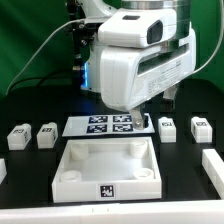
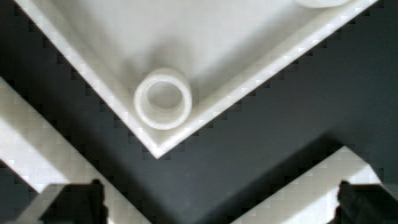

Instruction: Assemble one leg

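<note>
A black table (image 1: 30,200) in front of a green backdrop (image 1: 25,30) is carrying a white panel (image 1: 75,182). The gripper (image 2: 217,205) is hovering over a panel corner, fingers (image 2: 71,200) spread wide and grasping nothing. The nearest leg (image 1: 167,127) is sitting just beside that corner, toward the exterior view's right.

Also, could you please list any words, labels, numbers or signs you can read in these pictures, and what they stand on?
No words, brands or numbers can be read in either view.
Apart from a label with unreadable small print on the white gripper housing, the only signs are black-and-white square tags without letters, on the marker board, the white panel and the small legs.
</note>
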Robot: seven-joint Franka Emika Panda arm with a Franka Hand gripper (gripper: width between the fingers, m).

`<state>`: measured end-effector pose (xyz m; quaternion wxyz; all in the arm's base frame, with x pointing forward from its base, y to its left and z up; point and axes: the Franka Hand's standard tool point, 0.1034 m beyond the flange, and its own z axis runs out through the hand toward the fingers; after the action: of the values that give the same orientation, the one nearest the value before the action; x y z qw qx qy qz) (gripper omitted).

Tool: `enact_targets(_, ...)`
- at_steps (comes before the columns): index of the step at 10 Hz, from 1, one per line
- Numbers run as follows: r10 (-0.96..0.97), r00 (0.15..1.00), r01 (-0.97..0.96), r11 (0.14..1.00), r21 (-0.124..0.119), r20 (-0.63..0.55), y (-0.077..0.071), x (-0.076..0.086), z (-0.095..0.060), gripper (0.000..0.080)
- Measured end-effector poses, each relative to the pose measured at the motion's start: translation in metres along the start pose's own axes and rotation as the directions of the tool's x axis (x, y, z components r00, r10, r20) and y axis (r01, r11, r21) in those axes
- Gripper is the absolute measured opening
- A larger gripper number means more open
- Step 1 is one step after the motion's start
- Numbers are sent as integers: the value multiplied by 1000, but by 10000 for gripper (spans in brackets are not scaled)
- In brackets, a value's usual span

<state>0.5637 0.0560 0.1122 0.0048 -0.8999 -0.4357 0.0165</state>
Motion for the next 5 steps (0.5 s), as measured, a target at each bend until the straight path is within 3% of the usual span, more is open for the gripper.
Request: enact_targets(5, -47, 999, 47, 999, 1, 1, -1, -1, 1, 650)
